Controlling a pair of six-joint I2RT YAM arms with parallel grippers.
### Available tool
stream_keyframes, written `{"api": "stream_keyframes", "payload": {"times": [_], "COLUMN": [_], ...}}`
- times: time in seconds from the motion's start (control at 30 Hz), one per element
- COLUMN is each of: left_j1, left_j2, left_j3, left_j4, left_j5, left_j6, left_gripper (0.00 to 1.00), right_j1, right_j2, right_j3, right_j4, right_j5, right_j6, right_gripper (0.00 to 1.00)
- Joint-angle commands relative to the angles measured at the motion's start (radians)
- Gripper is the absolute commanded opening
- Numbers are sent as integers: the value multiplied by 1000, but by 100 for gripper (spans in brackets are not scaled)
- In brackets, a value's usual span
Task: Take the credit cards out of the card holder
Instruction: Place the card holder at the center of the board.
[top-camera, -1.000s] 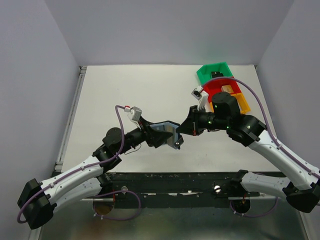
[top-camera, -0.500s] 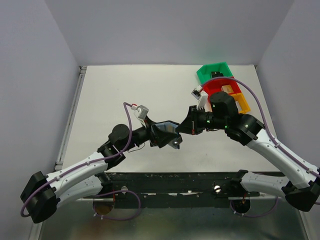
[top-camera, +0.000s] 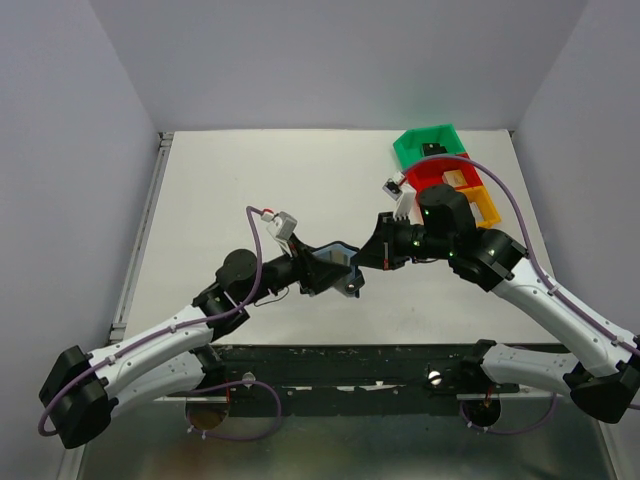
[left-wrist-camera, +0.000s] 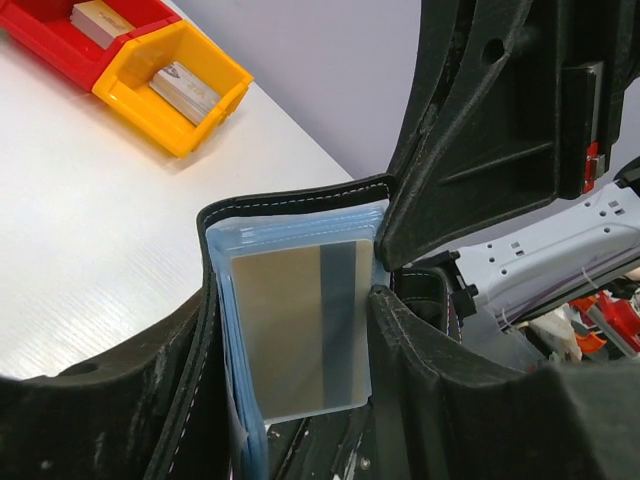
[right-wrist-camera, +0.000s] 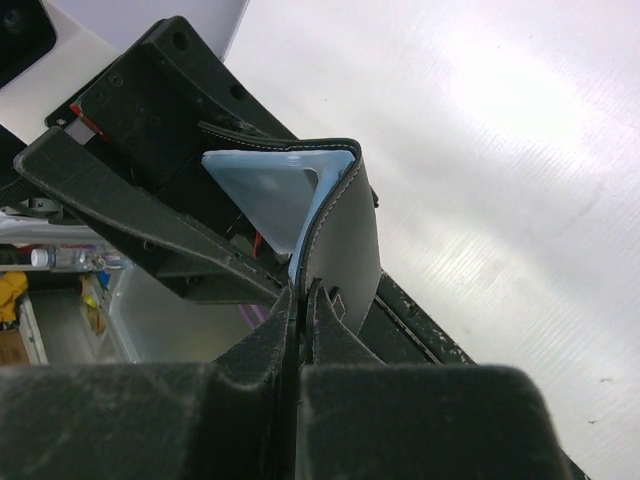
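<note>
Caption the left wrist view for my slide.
Left hand around the open holder, gold card showing in its pocket.

On the white counter (top-camera: 250, 180) the two arms reach toward each other and meet near its middle. Between the left hand (top-camera: 318, 272) and the right hand (top-camera: 368, 257) is the card holder (top-camera: 336, 256), raised off the counter, its blue-grey inside facing up. The right hand grips it; whether the left hand grips it too cannot be told here. Behind the right arm stand a green bin (top-camera: 408, 150), a red bin (top-camera: 424, 180) and an orange bin (top-camera: 487, 207), touching in a row.
</note>
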Motion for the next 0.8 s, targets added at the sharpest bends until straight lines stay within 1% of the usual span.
{"api": "stream_keyframes", "payload": {"times": [0.0,0.23,0.37,0.4,0.5,0.57,0.63,0.67,0.77], "left_j1": [-5,-5,-5,-3,-3,-3,-3,-2,0], "left_j2": [-36,-67,-82,-86,-107,-124,-139,-142,-153], "left_j3": [7,-5,-10,-14,-18,-21,-25,-27,-25], "left_j4": [-29,-51,-59,-63,-88,-106,-120,-125,-129], "left_j5": [-45,-65,-76,-82,-108,-125,-142,-146,-150], "left_j6": [31,42,44,42,41,42,44,45,50], "left_gripper": [38,27,26,28,43,58,69,74,79], "right_j1": [1,1,1,1,1,1,1,1,1], "right_j2": [-11,-10,-11,-13,-16,-17,-17,-16,-11], "right_j3": [-8,-10,-7,-7,-4,-1,1,2,7], "right_j4": [29,29,29,28,22,14,9,6,-4], "right_j5": [-35,-44,-44,-43,-37,-32,-24,-21,-14], "right_j6": [8,5,1,-1,-10,-15,-18,-18,-22], "right_gripper": [4,8,7,6,1,1,1,1,0]}}
